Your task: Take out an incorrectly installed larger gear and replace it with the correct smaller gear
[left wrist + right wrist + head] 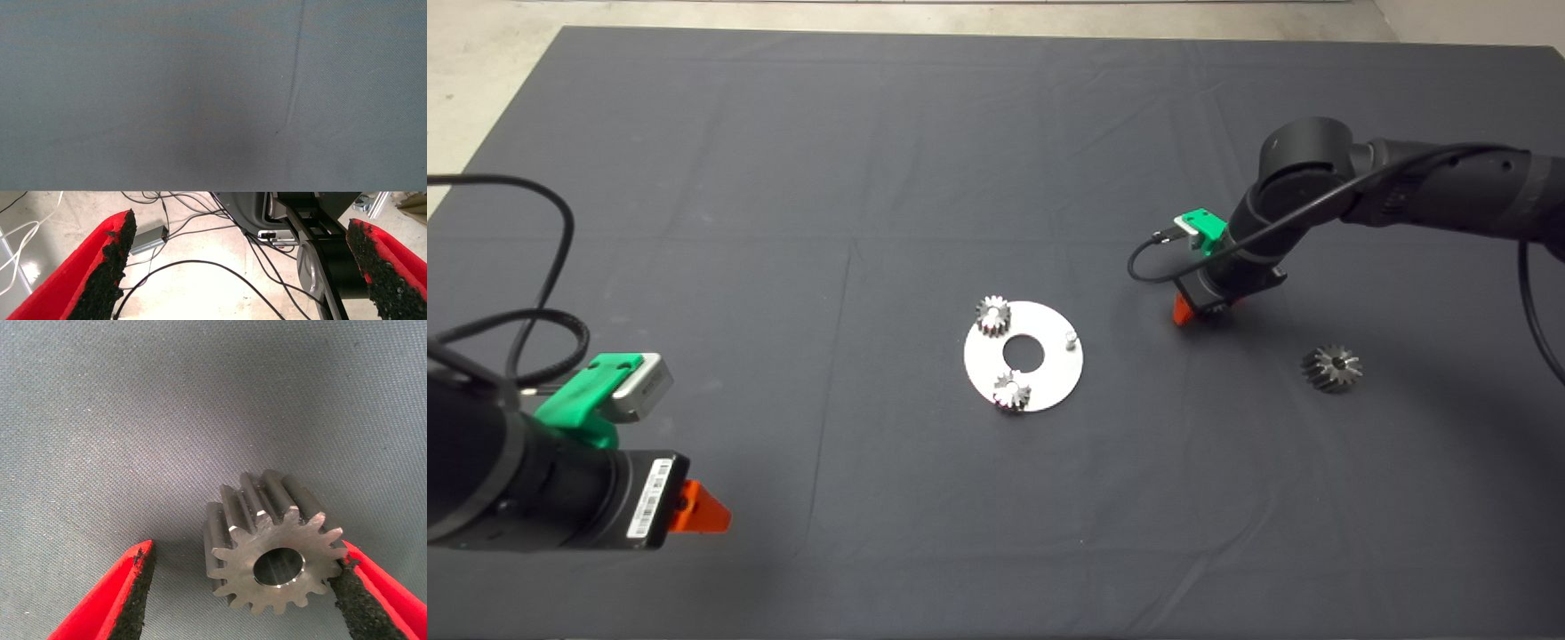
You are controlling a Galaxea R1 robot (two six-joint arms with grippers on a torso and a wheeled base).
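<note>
The smaller gear (273, 547) stands upright on the mat between the fingers of my right gripper (243, 550), which is open around it; one pad (353, 593) touches its teeth, the other stands apart. In the head view this gripper (1193, 310) is down on the mat to the right of the round silver plate (1049, 378) and hides the gear. The larger gear (1332, 367) lies loose on the mat further right. My left gripper (698, 513) is parked open at the lower left.
On the plate, two small gears (992, 315) (1012, 391) sit on pegs, and a third peg (1071, 338) stands bare at its right side. The left wrist view shows the mat's edge with floor and cables beyond.
</note>
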